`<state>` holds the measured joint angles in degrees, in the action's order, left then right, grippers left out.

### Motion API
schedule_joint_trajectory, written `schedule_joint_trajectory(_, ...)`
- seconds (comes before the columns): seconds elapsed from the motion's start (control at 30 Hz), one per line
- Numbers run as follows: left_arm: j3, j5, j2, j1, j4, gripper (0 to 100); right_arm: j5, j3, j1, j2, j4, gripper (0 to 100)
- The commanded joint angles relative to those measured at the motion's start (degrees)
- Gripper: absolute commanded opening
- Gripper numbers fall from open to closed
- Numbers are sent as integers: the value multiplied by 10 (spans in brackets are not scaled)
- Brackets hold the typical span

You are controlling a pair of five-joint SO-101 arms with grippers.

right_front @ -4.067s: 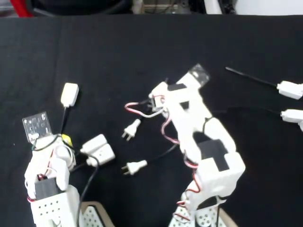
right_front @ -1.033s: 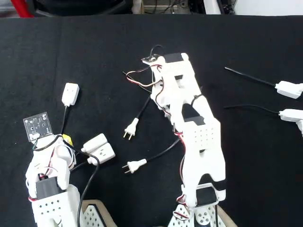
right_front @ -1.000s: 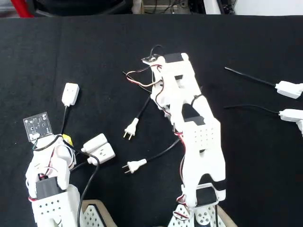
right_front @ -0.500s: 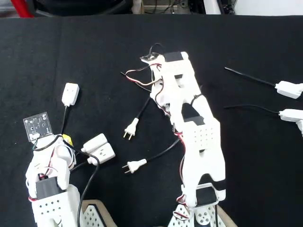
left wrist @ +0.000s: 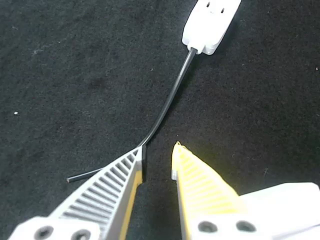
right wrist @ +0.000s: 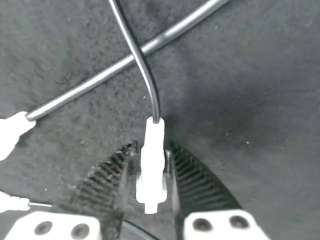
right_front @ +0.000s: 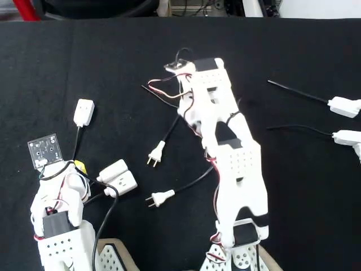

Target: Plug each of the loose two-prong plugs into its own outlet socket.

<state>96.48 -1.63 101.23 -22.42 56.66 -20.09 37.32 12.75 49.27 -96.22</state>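
Note:
My right gripper is shut on a slim white two-prong plug whose black cord leads away from it. In the high view the right arm stretches up the middle of the table and hides that plug. Two loose white plugs lie left of the arm. My left gripper stands slightly open with nothing in it, near a white socket and its cord. That socket lies at the left, beyond the left gripper.
Two white sockets lie side by side beside the left arm. Two more white sockets with black cords lie at the right edge. A second cord crosses the held plug's cord. Black cloth covers the table.
Since about four seconds ago the right arm has stretched out from a bent pose; in the last second its head has crept a little farther away. The left arm and loose plugs have kept still.

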Motion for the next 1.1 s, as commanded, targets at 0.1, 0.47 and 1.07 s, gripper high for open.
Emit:
schedule_joint_trajectory(0.1, 11, -3, 3, 1, 1, 112, -4, 36, 9, 18, -11, 79)
schedule_joint_trajectory(0.47, 11, -3, 3, 1, 0, 112, 1, 87, 9, 50, -46, 104)
schedule_joint_trajectory(1.07, 11, -3, 3, 1, 1, 112, -7, 83, 5, 23, -47, 120)
